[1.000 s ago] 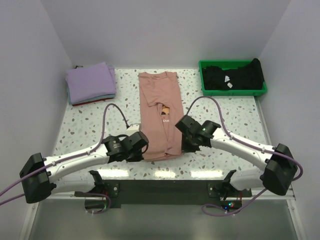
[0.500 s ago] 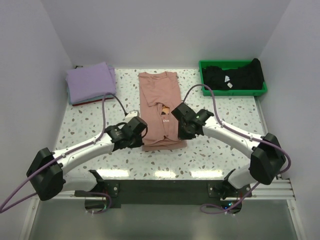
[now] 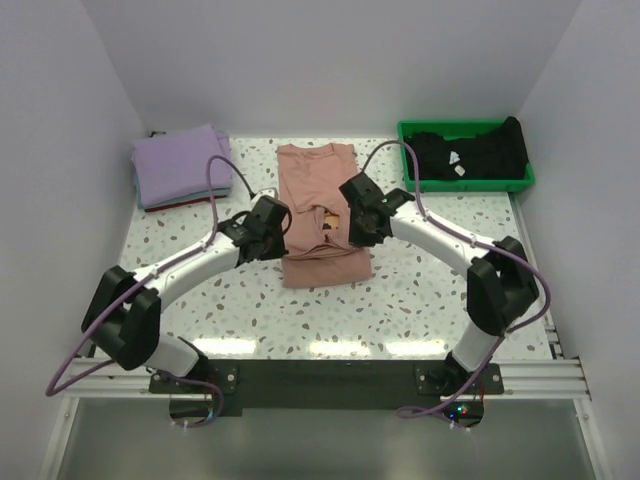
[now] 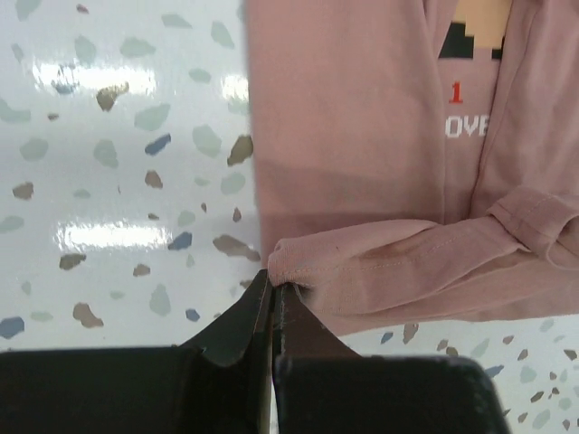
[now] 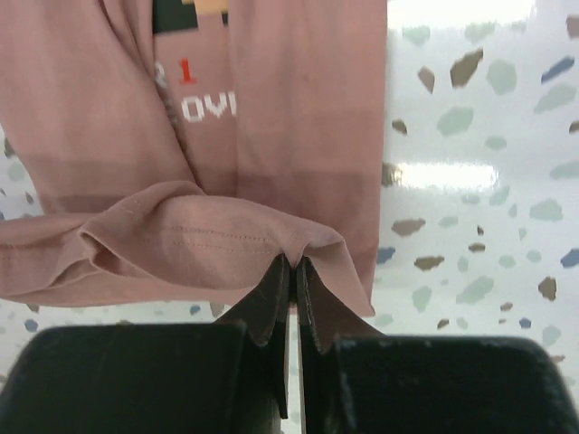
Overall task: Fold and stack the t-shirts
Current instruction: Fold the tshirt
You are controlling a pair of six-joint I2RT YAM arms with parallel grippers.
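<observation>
White-walled bay with a speckled terrazzo counter (image 3: 180, 270), seen from above and from both wrists. The salmon-pink t-shirt (image 3: 315, 180) lies lengthwise at the counter's centre, collar toward the far wall, sleeves already turned in. My left tool (image 4: 271, 291) is clamped on the left corner of the hem (image 4: 389, 262), and my right tool (image 5: 294, 267) is clamped on the right corner. Each pair of jaws is pressed together with a pinch of pink cloth between the tips. Between the two tools the hem hangs raised and bunched above the shirt's body, just short of the chest print (image 5: 194, 108).

Step in hand, as I judge it: the bottom-to-top fold of this shirt. The next move calls for carrying both corners evenly toward the collar, laying the hem flat and square on the upper body, then letting go with both tools together. An uneven pull would skew the edge.

The lavender t-shirt (image 3: 182, 165) sits folded on a stack at the far left. Black t-shirts (image 3: 465, 155) wait in the green tray (image 3: 470, 186) at the far right, well apart from both tools.
</observation>
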